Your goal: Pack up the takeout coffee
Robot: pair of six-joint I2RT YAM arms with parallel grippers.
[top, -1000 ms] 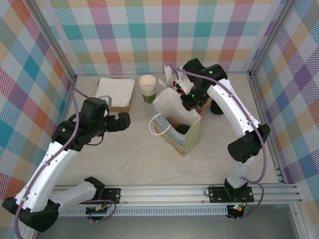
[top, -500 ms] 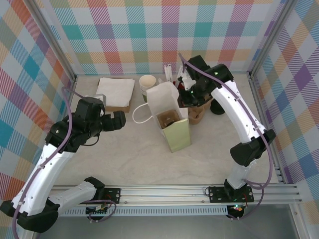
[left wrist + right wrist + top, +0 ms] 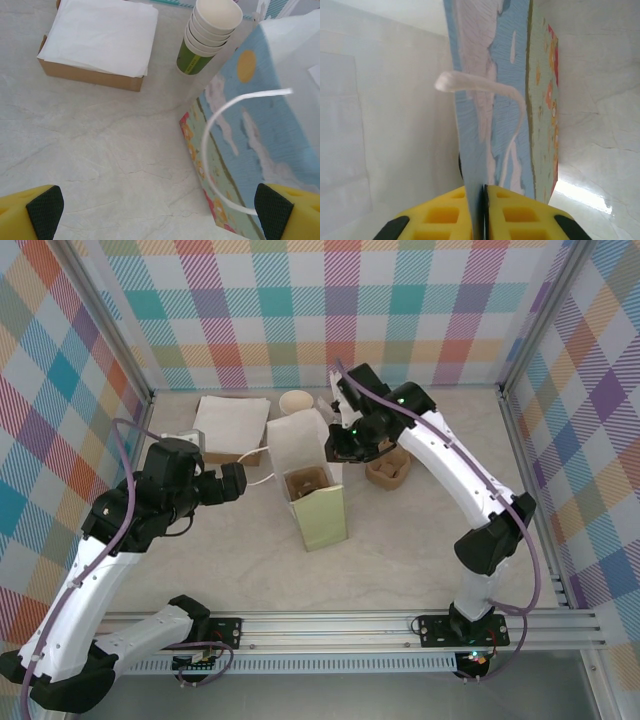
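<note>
Pinching the upright paper bag (image 3: 322, 518) at its top edge, my right fingers (image 3: 445, 215) are clamped; my left fingers (image 3: 44, 210) hang apart beside it.

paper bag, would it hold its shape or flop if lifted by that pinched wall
Probably floppy: the paper bag is thin sheet, and the right pincer clamps just one wall edge, so that wall may bend. Likely light and tip-prone too, since it stands tall on a narrow base.
</note>
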